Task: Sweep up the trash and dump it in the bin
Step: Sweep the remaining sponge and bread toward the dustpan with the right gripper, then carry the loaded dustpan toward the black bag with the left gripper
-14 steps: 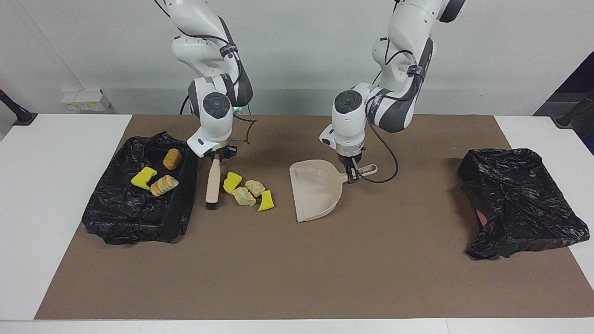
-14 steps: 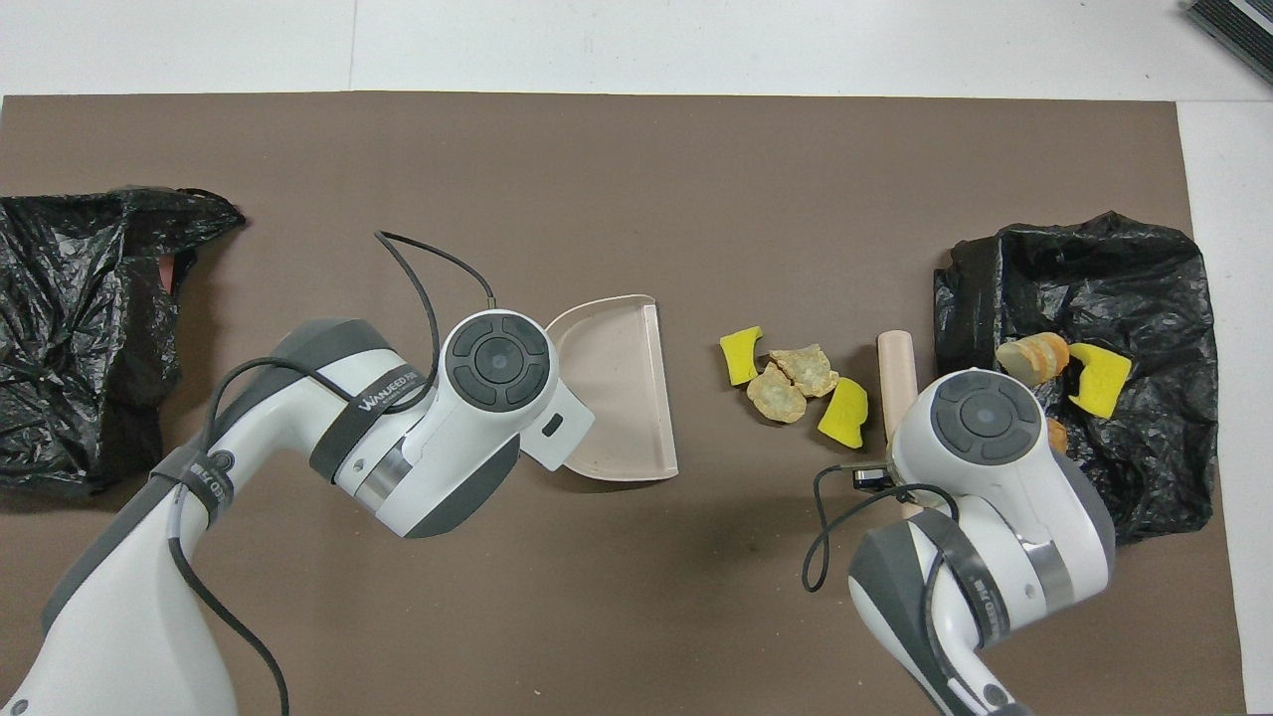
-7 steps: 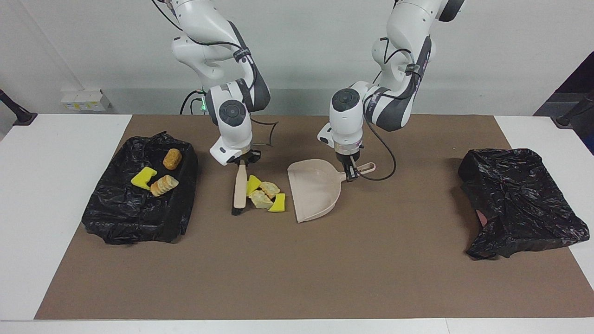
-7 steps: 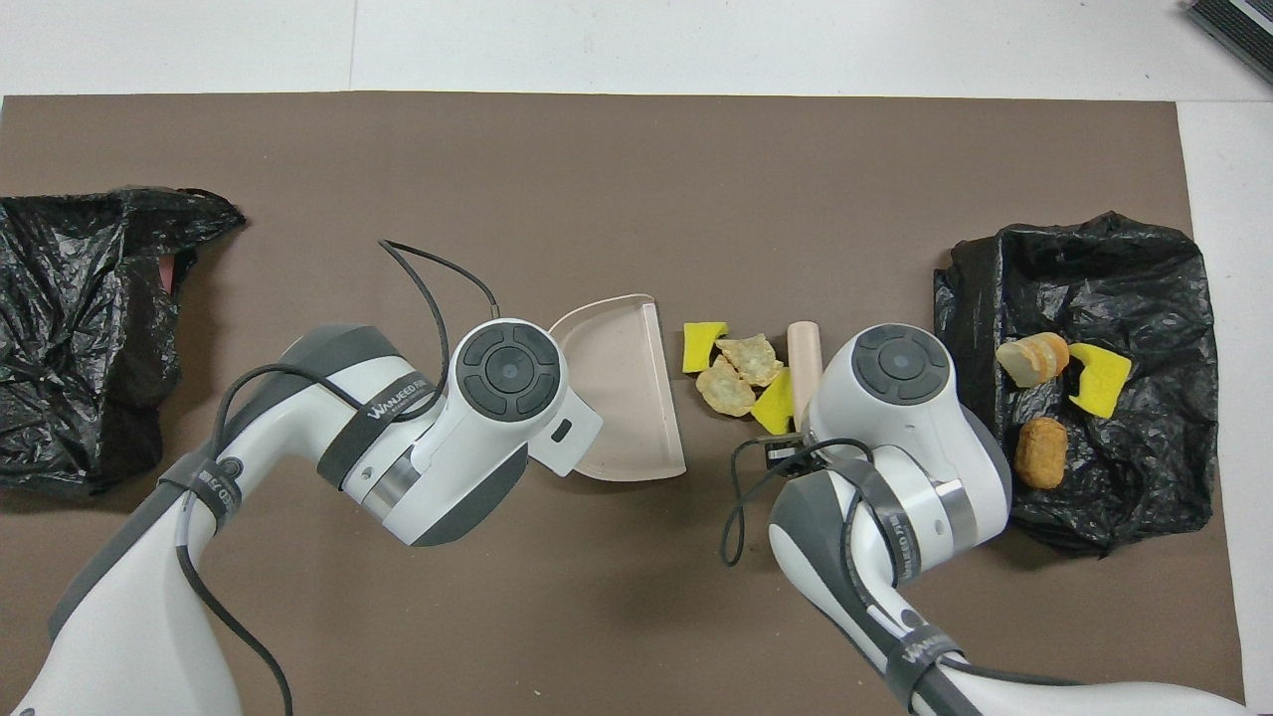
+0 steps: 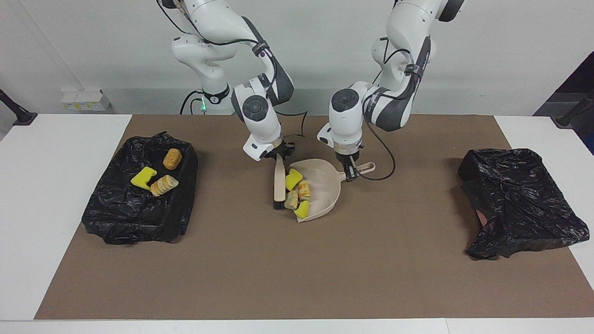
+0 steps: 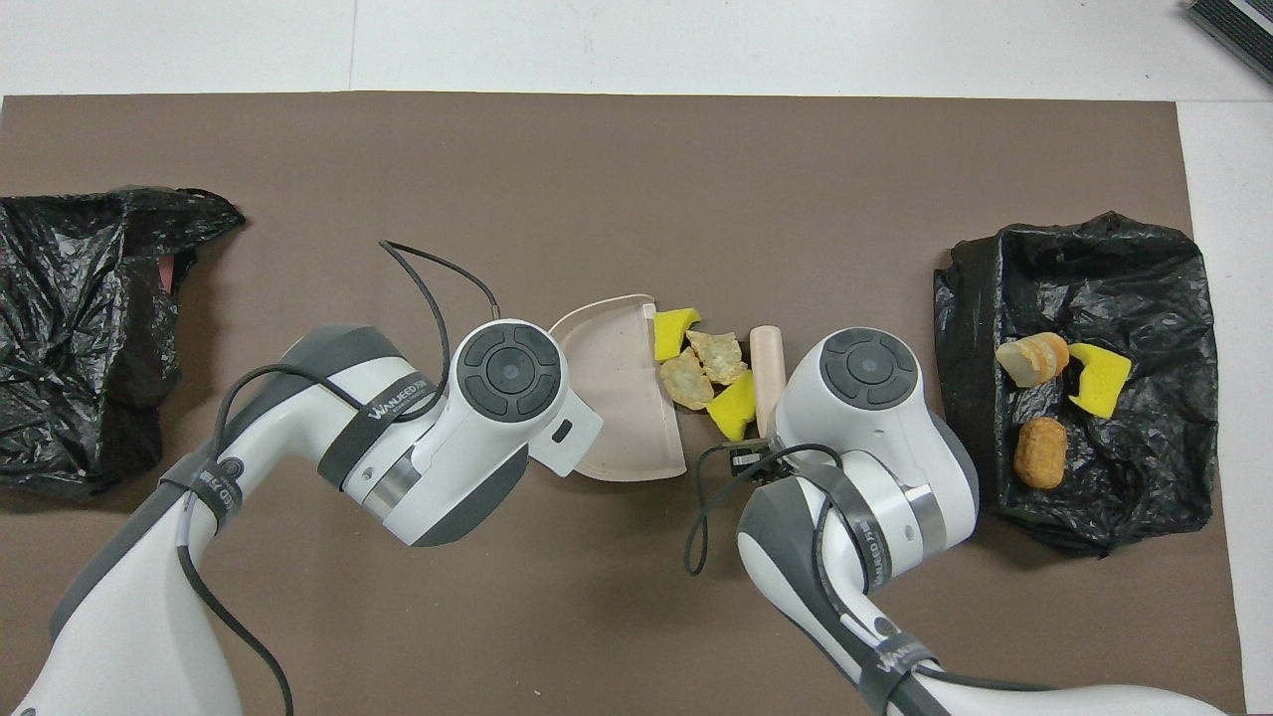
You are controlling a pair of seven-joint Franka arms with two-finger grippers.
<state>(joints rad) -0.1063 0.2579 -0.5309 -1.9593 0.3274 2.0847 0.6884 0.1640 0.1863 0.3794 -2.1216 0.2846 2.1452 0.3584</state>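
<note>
Black crinkly plastic lines the bin (image 5: pixel 139 204) at the right arm's end of the brown mat (image 5: pixel 297 269). Three bits of trash lie in it: a yellow sponge wedge (image 5: pixel 143 178), a ridged tan slice (image 5: pixel 164 184) and a golden roll (image 5: pixel 172 158).

Toward mid-table, the right gripper (image 5: pixel 277 155) is clamped on the top of the brush (image 5: pixel 278 181), which has a smooth pale handle and dark bristles down on the mat. Touching the brush are four more bits (image 5: pixel 297 192), two spongy yellow and two crumbly tan, bunched at the dustpan's open lip and partly on it.

The dustpan (image 5: pixel 322 183) is beige smooth plastic, scoop-shaped, with a looped handle. It rests on the mat with its mouth toward the brush. The left gripper (image 5: pixel 351 172) is closed on that handle.

The strap (image 6: pixel 383 398) on the left arm carries white lettering, not fully readable.

A loose, crumpled black bag (image 5: pixel 519 199) lies at the left arm's end, well apart from the dustpan.
</note>
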